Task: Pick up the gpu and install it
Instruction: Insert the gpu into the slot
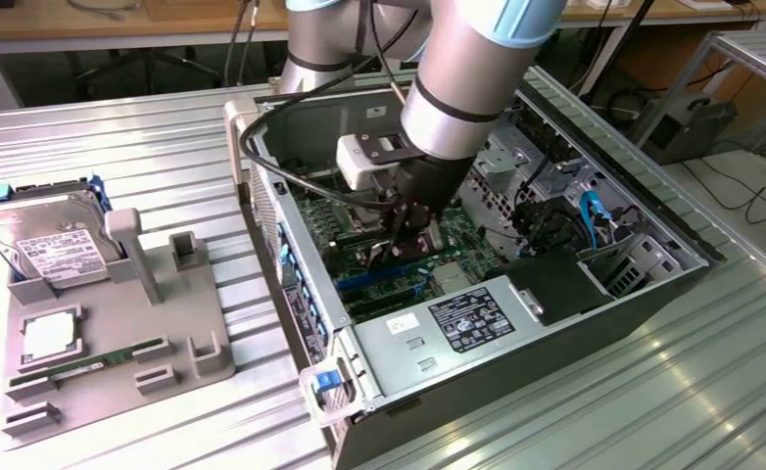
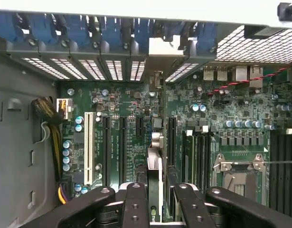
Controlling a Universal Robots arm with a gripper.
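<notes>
**gpu**: held edge-on in my gripper, inside the open case, just above the motherboard. Its silver end bracket sits at the rear slot openings. I judge it is not seated. The card edge lies over the row of expansion slots, next to a black slot. I cannot tell which slot it lines up with.

**Gripper:** narrow, closed on the card's two faces.

**Risks (my judgement):**
- The card is thin. Any tilt in my grip would put its connector beside the slot and onto the board.
- The bracket could catch the rear frame and lever the card sideways.

**Outside the case:** the hard drive and memory stick rest in the fixture on the counter, at the exterior view's left of the case.
</notes>
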